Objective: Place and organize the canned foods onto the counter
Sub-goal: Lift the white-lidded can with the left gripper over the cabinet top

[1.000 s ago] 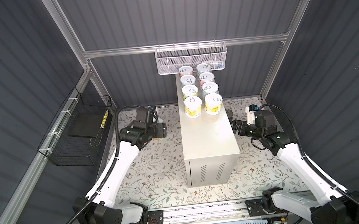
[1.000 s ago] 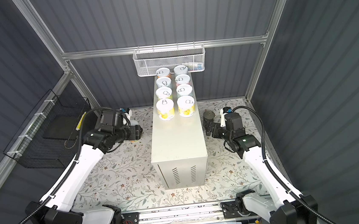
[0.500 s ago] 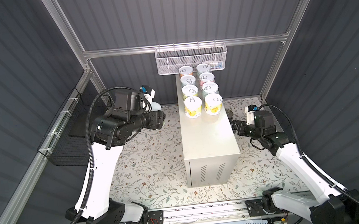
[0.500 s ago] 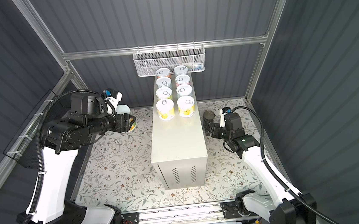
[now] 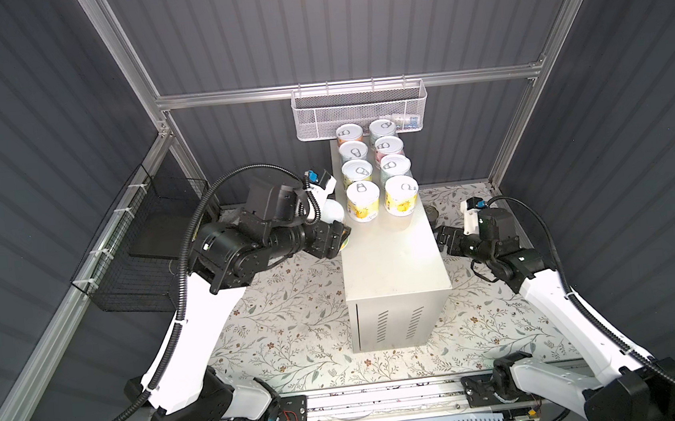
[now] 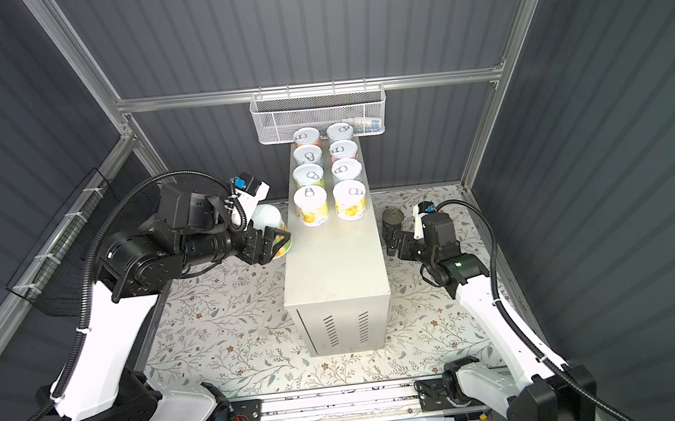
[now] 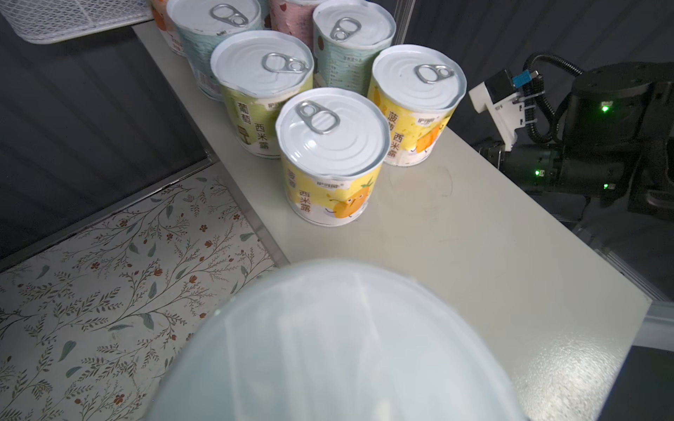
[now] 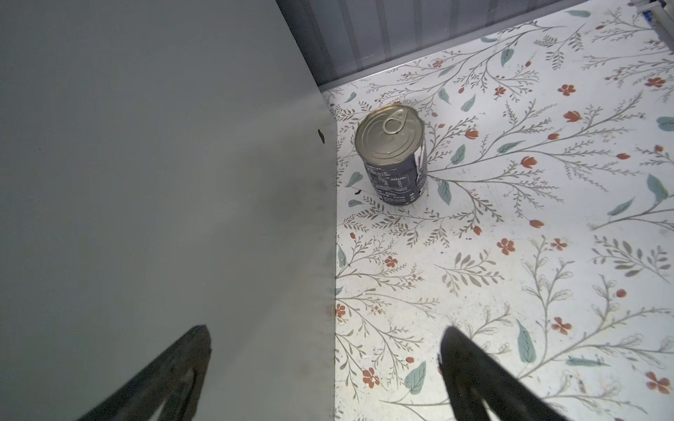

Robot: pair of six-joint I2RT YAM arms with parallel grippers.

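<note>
Left gripper (image 6: 277,242) is pinching a small white-lidded can (image 6: 266,217), holding it at the left edge of the counter (image 6: 334,262), just beside the front of the rows. Eight pull-tab cans (image 6: 342,170) are standing in two rows of four at the counter's far end. Right gripper (image 8: 324,330) is hanging spread wide and empty, low by the counter's right side, while a dark-blue can (image 8: 394,160) is standing upright on the floral mat (image 6: 232,312) just ahead of it.
</note>
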